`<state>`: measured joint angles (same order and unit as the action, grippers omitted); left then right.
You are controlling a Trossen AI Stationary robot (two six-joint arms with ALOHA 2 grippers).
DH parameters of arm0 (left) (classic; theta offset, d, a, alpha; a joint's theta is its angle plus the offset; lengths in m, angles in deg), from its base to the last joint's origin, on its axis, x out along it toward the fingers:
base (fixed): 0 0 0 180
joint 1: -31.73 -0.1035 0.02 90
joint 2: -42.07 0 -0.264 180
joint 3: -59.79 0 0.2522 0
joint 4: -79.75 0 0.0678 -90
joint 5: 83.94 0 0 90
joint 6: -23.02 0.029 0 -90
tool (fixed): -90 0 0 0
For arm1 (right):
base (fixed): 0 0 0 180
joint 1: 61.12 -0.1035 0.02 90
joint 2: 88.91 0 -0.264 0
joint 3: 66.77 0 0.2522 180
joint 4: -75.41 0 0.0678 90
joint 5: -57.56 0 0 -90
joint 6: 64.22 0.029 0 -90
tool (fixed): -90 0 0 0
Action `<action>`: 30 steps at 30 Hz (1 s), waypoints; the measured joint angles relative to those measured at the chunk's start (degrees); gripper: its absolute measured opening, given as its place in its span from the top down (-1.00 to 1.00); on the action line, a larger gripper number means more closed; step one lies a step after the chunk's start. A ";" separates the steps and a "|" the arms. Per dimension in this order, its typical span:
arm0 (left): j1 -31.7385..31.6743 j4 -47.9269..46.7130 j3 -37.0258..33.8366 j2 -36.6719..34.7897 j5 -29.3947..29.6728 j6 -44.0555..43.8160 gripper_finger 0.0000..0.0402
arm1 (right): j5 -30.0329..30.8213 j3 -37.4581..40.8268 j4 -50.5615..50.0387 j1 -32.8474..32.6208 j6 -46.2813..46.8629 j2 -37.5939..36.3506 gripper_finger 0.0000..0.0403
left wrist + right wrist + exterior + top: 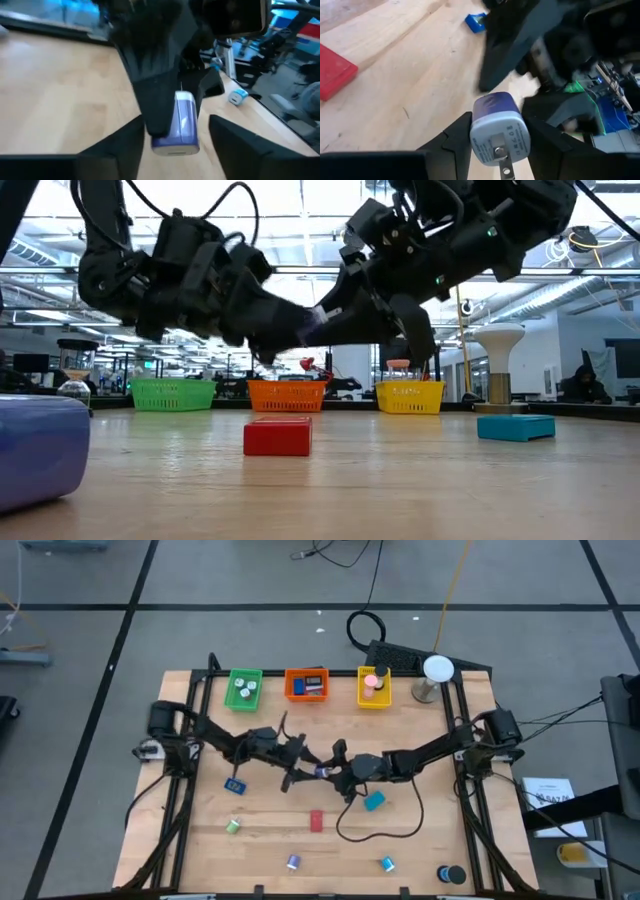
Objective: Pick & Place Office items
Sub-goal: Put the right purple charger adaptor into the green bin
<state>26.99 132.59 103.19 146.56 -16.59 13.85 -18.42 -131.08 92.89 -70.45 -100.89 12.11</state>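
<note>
Over the middle of the table [200, 840] in the high view, the left gripper [300, 768] is reaching in from the frame's left with its jaws standing apart on either side of the purple-and-white charger plug [498, 131]. Right of it, the right gripper [335, 772] is meeting it, jaws closing on the charger's two sides; in the right wrist view the charger's long axis is running away from the camera, its white pronged face turned toward the lens. The charger is hanging between both grippers above the wood. Lower in the frame, a red block [317, 821] is lying flat, and a teal block [374, 801] is sitting farther right.
</note>
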 joint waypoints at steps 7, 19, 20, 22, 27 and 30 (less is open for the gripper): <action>0.49 -10.67 -9.93 -19.74 15.79 7.16 -0.40 | 2.32 -1.10 -9.04 2.66 8.88 -5.39 0.32; 6.72 -12.09 -22.07 -38.58 34.68 9.52 -0.05 | -7.26 -31.69 -50.09 15.72 30.19 8.68 0.32; 6.85 -12.08 -22.41 -38.97 35.25 9.74 -0.02 | -8.06 -34.49 -52.65 16.13 30.19 10.91 0.32; 7.16 -12.20 -22.79 -39.38 36.23 10.01 0.03 | -8.51 -38.59 -57.07 16.51 30.17 14.79 0.32; 7.26 -12.83 -22.79 -39.41 36.28 10.01 0.14 | -9.67 -44.88 -63.15 16.87 29.31 21.80 0.27; 7.39 -12.93 -22.79 -39.41 36.28 9.98 0.19 | -9.87 -45.56 -62.63 16.87 28.38 23.37 0.28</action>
<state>34.38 119.66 80.40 107.14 19.69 23.83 -28.29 -176.64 30.26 -53.57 -72.52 35.48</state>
